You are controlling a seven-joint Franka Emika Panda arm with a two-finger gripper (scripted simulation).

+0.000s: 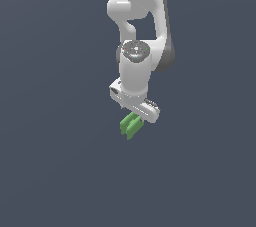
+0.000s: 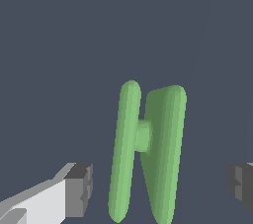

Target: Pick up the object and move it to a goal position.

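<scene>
The object (image 1: pixel 131 125) is a small bright green piece of two parallel bars joined by a short stub. In the exterior view it sits just below the white gripper (image 1: pixel 136 113), which points down over it. In the wrist view the object (image 2: pixel 148 154) lies between the two grey fingertips (image 2: pixel 79 188), with a clear gap on each side. The gripper (image 2: pixel 160 187) is open and touches nothing. I cannot tell whether the object rests on the surface.
The white arm (image 1: pixel 142 26) rises above the gripper to the top of the exterior view. A plain dark grey-blue ground (image 1: pixel 50 171) surrounds everything. No goal marker shows.
</scene>
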